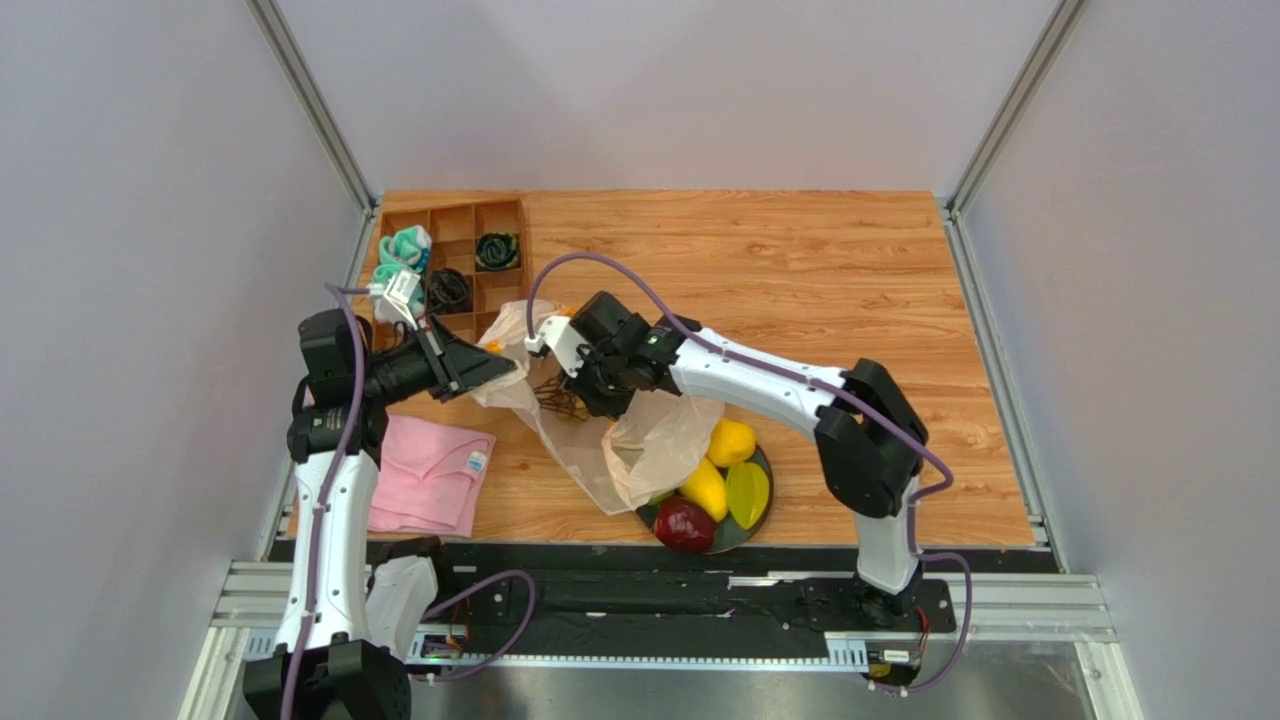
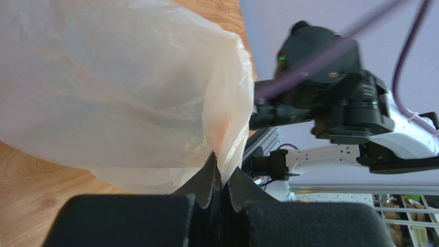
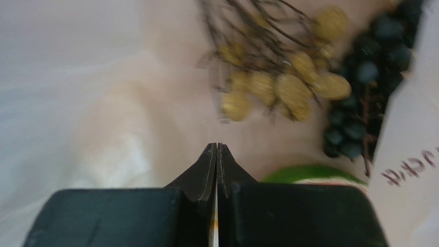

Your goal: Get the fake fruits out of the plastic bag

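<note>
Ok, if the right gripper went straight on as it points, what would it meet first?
Probably the pale grape bunch, just right of the line ahead of the shut right gripper inside the plastic bag. The bag's film could come first; depth is unclear.

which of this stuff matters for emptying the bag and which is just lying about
Job: plastic bag, pale grapes, dark grapes, lemon, mango, apple.
Lying about: pink cloth, divided tray, teal socks, black socks.
</note>
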Robot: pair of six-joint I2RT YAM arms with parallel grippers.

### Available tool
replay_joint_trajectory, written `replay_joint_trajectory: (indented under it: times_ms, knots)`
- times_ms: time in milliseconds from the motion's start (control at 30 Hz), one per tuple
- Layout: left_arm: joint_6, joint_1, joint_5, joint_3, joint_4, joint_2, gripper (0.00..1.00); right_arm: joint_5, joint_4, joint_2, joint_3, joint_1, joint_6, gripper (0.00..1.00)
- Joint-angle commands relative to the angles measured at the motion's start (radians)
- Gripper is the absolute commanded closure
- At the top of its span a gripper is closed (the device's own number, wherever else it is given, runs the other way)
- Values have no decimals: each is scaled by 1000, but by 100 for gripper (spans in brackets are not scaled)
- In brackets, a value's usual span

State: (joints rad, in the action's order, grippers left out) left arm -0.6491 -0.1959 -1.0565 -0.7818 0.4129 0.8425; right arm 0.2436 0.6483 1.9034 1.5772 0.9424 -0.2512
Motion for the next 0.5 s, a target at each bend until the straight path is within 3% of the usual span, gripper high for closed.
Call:
replay_joint_trajectory:
  times_ms: [0,67,100,233,333,467]
  knots:
    - [-12,7,-17,-34,-31,-32,100,-530,-99,40,63,6,277,95]
    - [-9,6,-16,-16,-22,-60,100,-610,-87,40,52,-7,325,58]
    - [-9,7,-16,1,-22,-69,100,-615,-72,36,49,-22,343,44]
    - [-4,7,-5,30,-26,-109,100,-607,8,6,-22,-59,412,43]
    - [5,7,-7,35,-26,-117,100,-627,2,13,-72,-73,417,31]
    - [31,7,-19,24,0,-112,100,-691,-30,48,-102,-79,403,25]
